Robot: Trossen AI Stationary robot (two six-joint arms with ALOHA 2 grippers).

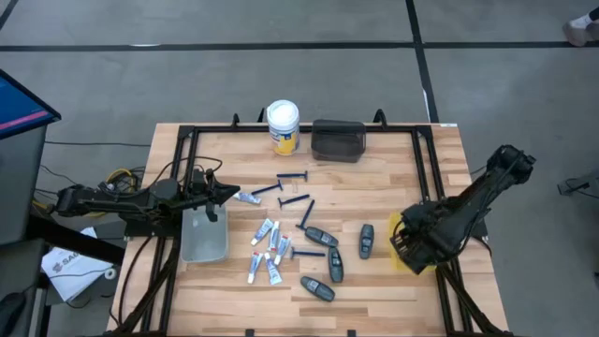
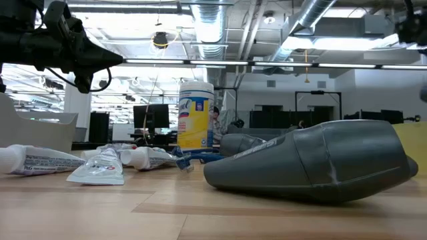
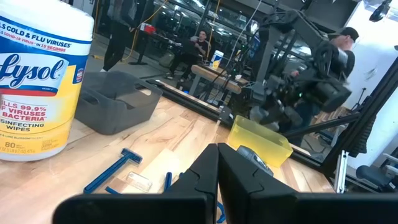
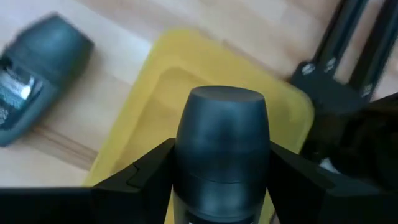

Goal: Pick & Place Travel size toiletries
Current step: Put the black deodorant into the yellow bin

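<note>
Left gripper (image 1: 227,192), above the far end of the clear tray (image 1: 204,234) at the table's (image 1: 393,168) left side; fingers pressed together with nothing between them, as the left wrist view shows (image 3: 217,174). Just right of it, one small tube (image 1: 248,197); beyond, five thin blue razors (image 1: 292,177) near the table's middle, one of them beside a small clear cap in the left wrist view (image 3: 115,169). Tubes (image 1: 267,248), white and blue with red ends, in a loose cluster at centre front; their print is too small to read. Jar of wipes (image 1: 283,126) at the far edge, white lid, yellow label; legible in the left wrist view (image 3: 37,87): "Lysol", "COLD & FLU VIRUSES", "99.9% OF VIRUSES BACTERIA", "DISINFECTING WIPES", "80". Dark tray (image 1: 338,139) just right of the jar. Dark grey pods (image 1: 318,236) scattered right of the tubes, one more (image 1: 367,241) nearer the yellow tray; one pod fills the foreground of the low view (image 2: 313,163). Right gripper (image 1: 410,245), over the yellow tray (image 1: 397,251) at the table's right side; fingers clamped on a grey pod (image 4: 222,143) held above that tray (image 4: 155,106).
</note>
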